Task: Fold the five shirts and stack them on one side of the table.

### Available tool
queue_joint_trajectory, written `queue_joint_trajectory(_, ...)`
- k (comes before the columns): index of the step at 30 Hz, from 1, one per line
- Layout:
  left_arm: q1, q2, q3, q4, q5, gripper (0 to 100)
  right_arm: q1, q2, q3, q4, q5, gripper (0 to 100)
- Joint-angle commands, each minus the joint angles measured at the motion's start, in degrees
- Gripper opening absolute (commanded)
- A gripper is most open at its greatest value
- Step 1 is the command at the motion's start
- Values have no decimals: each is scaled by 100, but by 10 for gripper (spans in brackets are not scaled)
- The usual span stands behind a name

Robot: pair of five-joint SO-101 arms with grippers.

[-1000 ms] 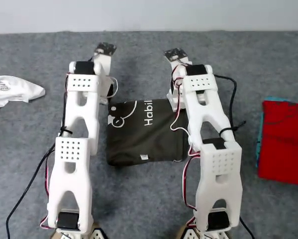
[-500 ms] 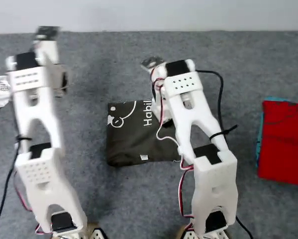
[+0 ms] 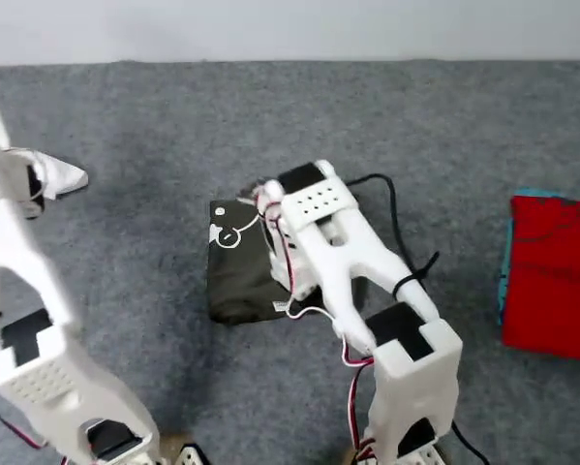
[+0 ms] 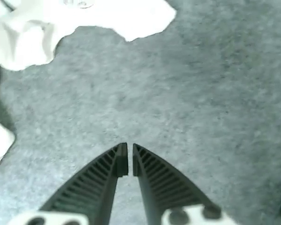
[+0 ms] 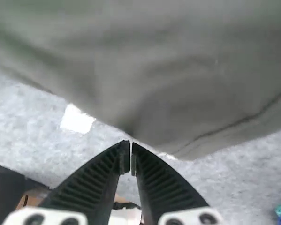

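Swung my left claw out to the white shirt — next fold.
Both clenched, empty; right claw at the dark shirt edge.

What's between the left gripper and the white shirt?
Just bare grey table between left gripper and white shirt, per the left wrist view.

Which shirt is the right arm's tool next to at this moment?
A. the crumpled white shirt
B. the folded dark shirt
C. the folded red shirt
B: in the right wrist view the tip of the right tool sits just at the edge of the dark shirt.
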Motion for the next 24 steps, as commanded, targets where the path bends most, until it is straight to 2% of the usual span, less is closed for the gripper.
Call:
queue_joint_trajectory(1, -97, -440, -48, 149, -62, 29, 426, -382, 712, -725, 396, 9)
queue_joint_trajectory(5, -105, -448, -48, 149, -62, 29, 840, -409, 1257, -1297, 809, 9)
queue_joint_trajectory(8, -105, -448, -66, 149, -62, 29, 866, -523, 993, -989, 782, 9)
queue_joint_trajectory(15, -105, -448, -75, 149, -62, 29, 4, -1138, -651, 75, 475, 9)
queue_joint_trajectory(19, -123, -448, -75, 149, -62, 29, -708, -1165, -1125, -22, 343, 9)
queue_joint_trajectory(24, -457, -607, -84, 149, -62, 29, -1349, -673, -1108, -462, 316, 9)
